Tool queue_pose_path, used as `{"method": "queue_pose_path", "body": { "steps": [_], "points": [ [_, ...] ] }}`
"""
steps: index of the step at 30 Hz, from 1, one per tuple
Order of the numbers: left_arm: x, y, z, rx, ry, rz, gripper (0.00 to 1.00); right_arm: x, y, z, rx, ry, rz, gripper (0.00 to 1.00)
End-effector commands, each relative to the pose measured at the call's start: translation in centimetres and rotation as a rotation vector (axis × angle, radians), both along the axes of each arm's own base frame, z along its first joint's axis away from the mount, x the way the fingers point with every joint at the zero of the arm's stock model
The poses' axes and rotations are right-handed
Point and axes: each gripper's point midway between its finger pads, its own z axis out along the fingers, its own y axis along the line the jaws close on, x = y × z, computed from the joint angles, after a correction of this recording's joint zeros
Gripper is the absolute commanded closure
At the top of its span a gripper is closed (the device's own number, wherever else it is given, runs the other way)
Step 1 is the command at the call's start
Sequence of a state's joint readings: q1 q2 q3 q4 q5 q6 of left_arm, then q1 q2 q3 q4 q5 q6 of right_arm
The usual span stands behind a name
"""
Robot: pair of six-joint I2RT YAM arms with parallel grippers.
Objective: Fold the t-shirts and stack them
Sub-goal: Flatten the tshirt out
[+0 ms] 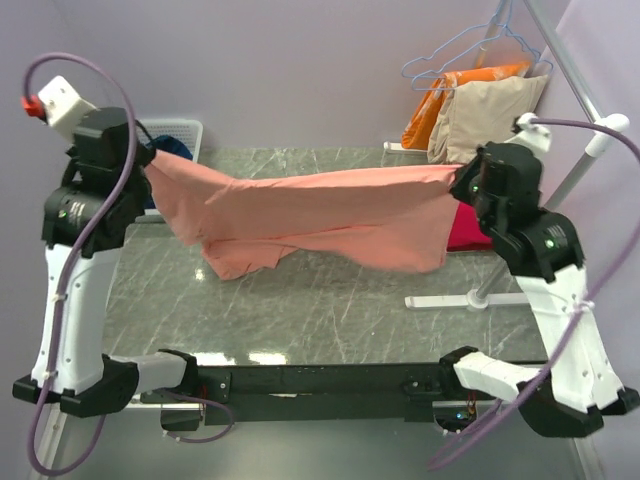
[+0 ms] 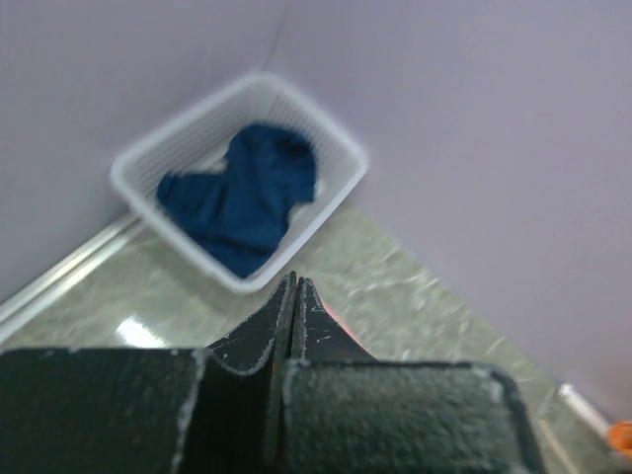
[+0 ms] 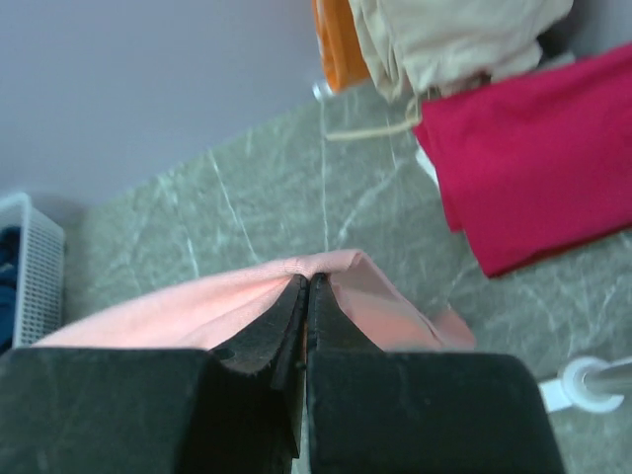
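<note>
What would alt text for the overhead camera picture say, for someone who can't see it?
The left arm and right arm hold a salmon-pink t-shirt stretched between them above a grey marble table. A white basket with a navy-blue shirt sits far left; a crimson-red shirt lies far right, below clothes on hangers.

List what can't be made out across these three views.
Top external: crimson-red cloth t-shirt mostly hidden by the right arm and the salmon-pink cloth t-shirt; navy-blue cloth t-shirt in the white mesh basket partly behind the left arm.
Left wrist: left gripper covers its own hold; only a blurred pink sliver shows.
Right wrist: basket cut off by the left edge.
</note>
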State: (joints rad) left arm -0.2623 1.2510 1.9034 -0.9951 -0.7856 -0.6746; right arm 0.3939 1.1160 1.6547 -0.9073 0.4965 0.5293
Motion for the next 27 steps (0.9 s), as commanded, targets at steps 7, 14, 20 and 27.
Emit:
{"method": "queue_pose_path", "body": {
  "steps": [7,14,20,27],
  "points": [
    [-9.3,1.4,16.0,0.027,-0.556,-0.115,0.99,-6.5,-2.4,9.4,0.035,-0.336,0.063,1.00],
    [-17.4,3.7,19.0,0.014,-0.720,-0.098,0.99,-11.9,-2.5,11.2,0.116,-0.440,0.162,1.00],
    [-10.4,-2.6,12.7,-0.009,-0.497,-0.368,0.99,-8.6,-0.4,5.5,0.128,-0.287,0.186,1.00],
    [-4.2,-13.0,0.7,-0.152,-0.101,-0.803,0.99,-5.4,1.0,1.3,0.112,-0.192,0.183,1.00]
  ]
}}
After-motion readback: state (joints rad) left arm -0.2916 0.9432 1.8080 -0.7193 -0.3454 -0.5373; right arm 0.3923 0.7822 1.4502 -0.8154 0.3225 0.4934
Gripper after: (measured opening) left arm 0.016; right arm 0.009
